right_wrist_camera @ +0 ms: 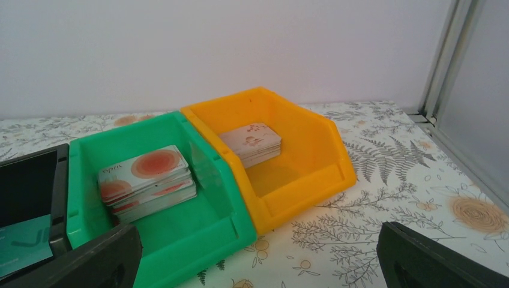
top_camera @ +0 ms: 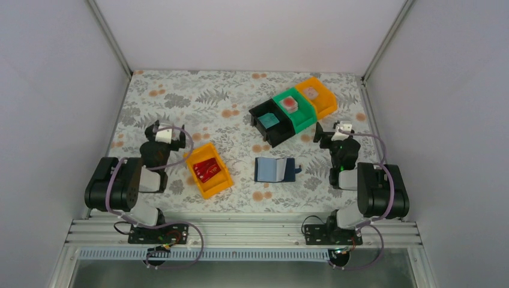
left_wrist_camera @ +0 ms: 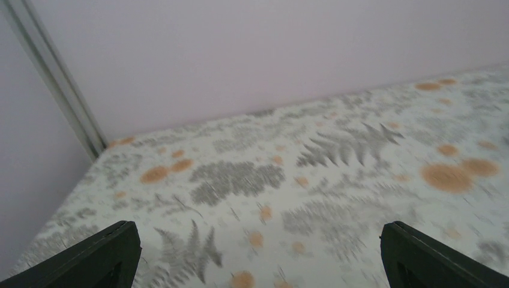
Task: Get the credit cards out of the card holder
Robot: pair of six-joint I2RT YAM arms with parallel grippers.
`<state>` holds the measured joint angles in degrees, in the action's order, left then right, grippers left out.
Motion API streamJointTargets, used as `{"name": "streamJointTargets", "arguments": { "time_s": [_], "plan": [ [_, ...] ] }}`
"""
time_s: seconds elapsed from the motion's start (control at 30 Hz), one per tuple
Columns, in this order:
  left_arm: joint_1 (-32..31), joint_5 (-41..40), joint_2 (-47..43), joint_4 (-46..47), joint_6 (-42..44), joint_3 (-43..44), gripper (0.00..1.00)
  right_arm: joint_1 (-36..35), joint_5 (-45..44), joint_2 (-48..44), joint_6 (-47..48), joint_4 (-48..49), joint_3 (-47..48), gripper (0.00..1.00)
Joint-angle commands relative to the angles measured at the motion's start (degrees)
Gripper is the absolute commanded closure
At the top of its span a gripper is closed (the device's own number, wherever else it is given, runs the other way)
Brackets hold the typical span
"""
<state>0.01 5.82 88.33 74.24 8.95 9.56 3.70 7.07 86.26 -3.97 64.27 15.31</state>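
Two arms sit folded at either side of the card holder (top_camera: pixel 275 170), which lies opened flat on the worktop (top_camera: pixel 180 99) between them. The left gripper (left_wrist_camera: pixel 259 240) and the right gripper (right_wrist_camera: pixel 259 240) are both spread wide and hold nothing.

Credit cards (right_wrist_camera: pixel 149 177) show only in bins: the green bin (right_wrist_camera: pixel 180 240) and its neighbours beyond the card holder, and an orange bin (top_camera: pixel 215 189) to its left. Whether any sit in its sleeves is too small to tell.

This looks like a resting pose, with no pull under way. A next move would call for one gripper pinning the card holder while the other pinches a card's edge.
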Motion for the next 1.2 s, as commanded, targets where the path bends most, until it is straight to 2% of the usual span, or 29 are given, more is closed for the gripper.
{"name": "streamJointTargets", "arguments": {
  "time_s": [0.0, 1.17],
  "plan": [
    [0.25, -5.67, 0.75, -1.97, -1.54, 4.12, 0.00, -0.37, 0.66, 0.50, 2.03, 1.58, 1.25, 0.01],
    [0.52, -5.17, 0.62, -3.57, -1.92, 4.72, 0.00, -0.38, 1.10, 0.49, 2.30, 0.54, 1.82, 0.01]
  ]
}}
